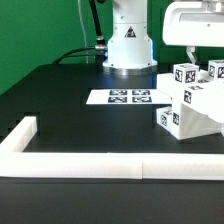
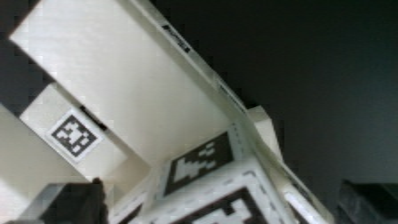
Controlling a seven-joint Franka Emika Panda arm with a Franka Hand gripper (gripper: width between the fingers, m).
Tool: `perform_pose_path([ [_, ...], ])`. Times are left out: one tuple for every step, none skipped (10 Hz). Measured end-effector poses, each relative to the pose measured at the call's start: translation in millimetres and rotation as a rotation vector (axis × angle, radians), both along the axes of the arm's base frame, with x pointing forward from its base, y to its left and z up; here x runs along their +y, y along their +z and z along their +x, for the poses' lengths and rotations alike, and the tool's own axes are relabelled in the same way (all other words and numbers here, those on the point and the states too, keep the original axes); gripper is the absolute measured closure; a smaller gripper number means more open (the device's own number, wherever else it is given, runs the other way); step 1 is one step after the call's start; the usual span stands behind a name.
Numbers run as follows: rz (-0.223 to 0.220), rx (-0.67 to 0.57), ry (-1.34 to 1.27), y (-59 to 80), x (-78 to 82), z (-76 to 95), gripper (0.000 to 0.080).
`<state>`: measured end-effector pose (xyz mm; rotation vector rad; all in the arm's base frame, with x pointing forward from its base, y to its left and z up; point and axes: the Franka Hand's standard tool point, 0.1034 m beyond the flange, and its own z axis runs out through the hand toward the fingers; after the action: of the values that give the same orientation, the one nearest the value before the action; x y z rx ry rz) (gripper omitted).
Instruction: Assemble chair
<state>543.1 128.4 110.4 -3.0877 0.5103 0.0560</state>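
Note:
The chair parts [image 1: 190,103] are white blocks with black-and-white tags, clustered at the exterior view's right on the black table. My gripper [image 1: 192,56] hangs just above the cluster's top blocks. In the wrist view a long white chair part [image 2: 151,85] with tags crosses the left and middle of the frame and runs down between my two dark fingers [image 2: 71,205]. My gripper [image 2: 217,205] straddles this part with the jaws wide apart. A dark gap shows between the part and the far finger. I cannot see contact.
The marker board [image 1: 128,97] lies flat in the middle of the table. A long white border wall [image 1: 100,160] runs along the front edge and turns up at the exterior view's left. The robot base [image 1: 128,45] stands at the back.

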Motion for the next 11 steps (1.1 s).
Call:
perform_pose_path([
  [-0.004,-0.001,0.062,0.0,-0.5,0.0,0.0151],
  [-0.005,-0.002,0.12,0.0,-1.1,0.1,0.0151],
  [-0.003,-0.003,0.19,0.0,-2.0,0.3,0.0151],
  [-0.002,-0.004,0.242,0.0,-2.4,0.4,0.0151],
  [-0.001,-0.004,0.256,0.0,-2.5,0.4,0.0151],
  [-0.001,-0.004,0.255,0.0,-2.8,0.5,0.0284],
  [-0.001,-0.004,0.253,0.0,-2.9,0.5,0.0423],
  [-0.001,-0.004,0.253,0.0,-2.9,0.5,0.0423],
  [-0.001,-0.004,0.245,0.0,-2.9,0.5,0.0515],
  [-0.002,-0.003,0.228,0.0,-2.9,0.5,0.0515],
  [-0.002,-0.003,0.215,0.0,-2.9,0.5,0.0514],
])
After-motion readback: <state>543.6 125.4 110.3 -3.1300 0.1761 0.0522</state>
